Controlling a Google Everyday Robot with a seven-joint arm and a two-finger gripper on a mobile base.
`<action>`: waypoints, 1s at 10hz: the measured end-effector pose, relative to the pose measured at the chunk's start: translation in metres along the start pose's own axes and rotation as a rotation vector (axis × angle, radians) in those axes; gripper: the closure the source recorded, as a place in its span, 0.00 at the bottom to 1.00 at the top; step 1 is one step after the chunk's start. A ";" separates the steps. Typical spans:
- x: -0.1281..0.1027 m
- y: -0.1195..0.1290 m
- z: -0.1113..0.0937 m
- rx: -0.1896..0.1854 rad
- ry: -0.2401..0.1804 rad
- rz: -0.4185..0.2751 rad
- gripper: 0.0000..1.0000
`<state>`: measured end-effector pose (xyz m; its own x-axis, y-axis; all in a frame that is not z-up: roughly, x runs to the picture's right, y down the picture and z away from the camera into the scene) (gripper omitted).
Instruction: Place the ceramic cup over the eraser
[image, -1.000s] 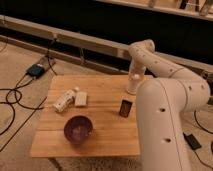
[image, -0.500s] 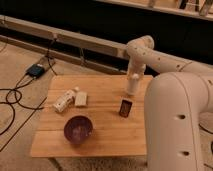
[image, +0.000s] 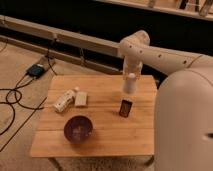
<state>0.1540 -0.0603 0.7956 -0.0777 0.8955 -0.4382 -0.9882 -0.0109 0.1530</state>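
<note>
Hand (image: 130, 76) clamped on cup (image: 129, 88), holding it off the counter (image: 100, 137), just above and behind the upright eraser (image: 126, 107), probably lining up to lower it over. Bowl (image: 77, 129), bottle (image: 64, 101) well apart on the other side.

The table (image: 105, 136) was pale wood with a smooth, faintly satin top, and the bowl (image: 78, 129) on it looked dark purple and glossy, with light spots inside. The gripper (image: 130, 80), closed around the cup (image: 129, 87) just above the eraser (image: 126, 107) at the table's far right, ended an arm (image: 150, 50) cased in smooth, matt white plastic. The cup looked plain, smooth white ceramic, the eraser dark and matt, and the bottle (image: 64, 101) smooth white plastic.
</note>
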 end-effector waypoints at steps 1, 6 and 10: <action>0.010 0.002 -0.019 0.015 0.006 -0.003 1.00; 0.040 0.020 -0.061 0.015 0.014 -0.014 1.00; 0.068 0.034 -0.071 -0.015 0.006 0.001 1.00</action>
<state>0.1058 -0.0312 0.7079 -0.0791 0.8928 -0.4435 -0.9900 -0.0183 0.1397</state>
